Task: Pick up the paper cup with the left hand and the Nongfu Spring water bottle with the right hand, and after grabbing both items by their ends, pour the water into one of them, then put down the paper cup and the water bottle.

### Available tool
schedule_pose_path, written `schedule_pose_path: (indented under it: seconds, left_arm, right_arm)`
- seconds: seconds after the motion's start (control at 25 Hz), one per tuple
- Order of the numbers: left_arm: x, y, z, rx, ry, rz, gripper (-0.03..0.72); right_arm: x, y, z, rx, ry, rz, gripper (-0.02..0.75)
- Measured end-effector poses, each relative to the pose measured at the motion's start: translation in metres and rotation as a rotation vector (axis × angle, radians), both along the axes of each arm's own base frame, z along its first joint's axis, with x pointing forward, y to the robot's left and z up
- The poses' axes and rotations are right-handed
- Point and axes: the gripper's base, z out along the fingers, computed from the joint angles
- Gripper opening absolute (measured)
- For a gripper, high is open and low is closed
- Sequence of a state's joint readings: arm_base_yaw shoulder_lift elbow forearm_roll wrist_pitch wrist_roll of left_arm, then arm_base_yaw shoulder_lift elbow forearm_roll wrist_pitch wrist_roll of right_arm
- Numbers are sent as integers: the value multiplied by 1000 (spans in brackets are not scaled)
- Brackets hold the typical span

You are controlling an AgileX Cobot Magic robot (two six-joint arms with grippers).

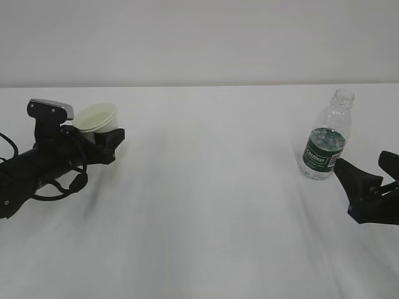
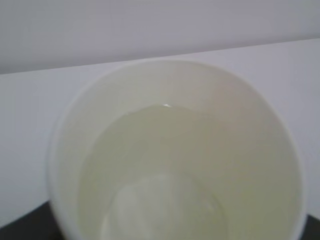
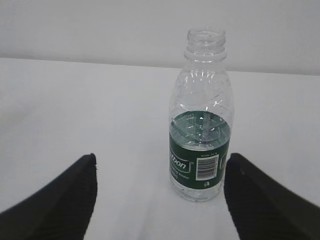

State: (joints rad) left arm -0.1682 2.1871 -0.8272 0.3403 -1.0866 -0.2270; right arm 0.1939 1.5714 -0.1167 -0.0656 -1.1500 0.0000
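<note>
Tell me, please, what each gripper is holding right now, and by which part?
The left gripper holds the paper cup around its lower body, tilted. The right gripper holds nothing; its jaws stand open, short of the upright bottle.

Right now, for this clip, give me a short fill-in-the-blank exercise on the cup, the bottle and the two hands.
1. The left hand is closed around the ____.
2. The bottle stands upright with no ____ on its neck.
3. The right hand is ____, with the bottle standing free ahead of it.
4. The bottle's label is dark ____.

Missing words: cup; cap; open; green
</note>
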Motion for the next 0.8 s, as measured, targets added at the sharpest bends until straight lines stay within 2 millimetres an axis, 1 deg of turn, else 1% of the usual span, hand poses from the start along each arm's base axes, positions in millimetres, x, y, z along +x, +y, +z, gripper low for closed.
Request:
schedule_pose_path:
  seconds: [0.24,0.52,0.8]
  left_arm:
    - [1,1,-4,6,-6,16,467]
    - [-1,2,-21,7,29,21,467]
    - [0,5,-21,4,25,54,467]
  right_arm:
    - [0,1,0,-2,0,8,592]
    - [0,1,0,-2,0,8,591]
    - [0,1,0,-2,0,8,589]
